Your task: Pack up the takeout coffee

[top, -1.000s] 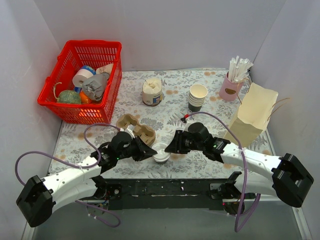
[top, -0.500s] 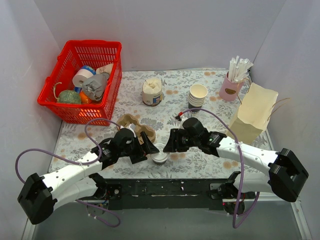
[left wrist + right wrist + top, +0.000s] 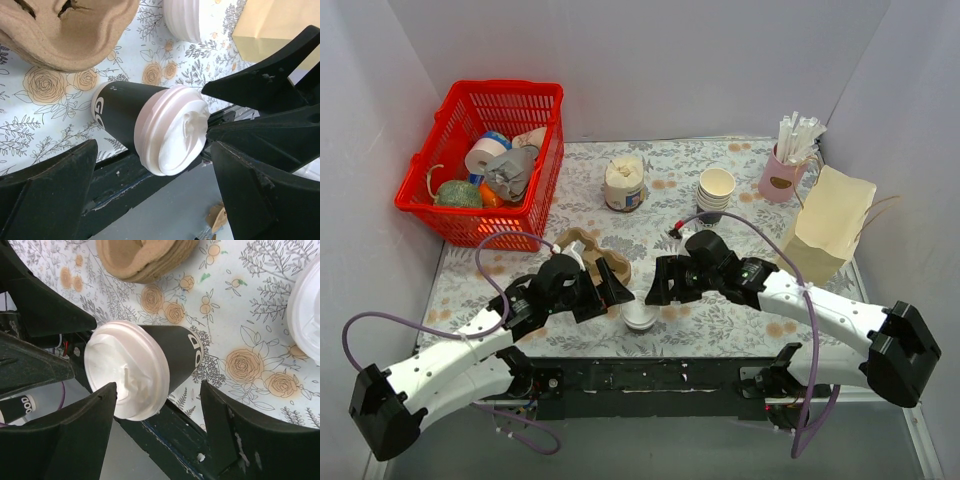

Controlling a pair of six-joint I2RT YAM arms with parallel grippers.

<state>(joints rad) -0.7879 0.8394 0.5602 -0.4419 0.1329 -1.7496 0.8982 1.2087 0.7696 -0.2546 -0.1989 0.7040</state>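
The takeout coffee [image 3: 640, 316] is a black paper cup with a white lid, standing upright near the table's front edge. In the left wrist view the takeout coffee [image 3: 150, 125] sits between the spread fingers of my left gripper [image 3: 152, 165], which is open and does not touch it. My left gripper [image 3: 608, 288] is just left of the cup and my right gripper [image 3: 660, 285] just right of it. In the right wrist view the takeout coffee [image 3: 145, 365] sits between the fingers of my right gripper [image 3: 159, 400], open, with its left finger overlapping the lid in view.
A brown pulp cup carrier [image 3: 590, 255] lies just behind the cup. A tan paper bag [image 3: 830, 230] stands at the right. At the back are a stack of white cups [image 3: 716, 193], a cream jar [image 3: 624, 184], a pink holder [image 3: 785, 172] and a red basket [image 3: 490, 160].
Both grippers have opened wide around the cup. The left one went from nearly shut to fully spread, and both wrists drew slightly back from the table edge.
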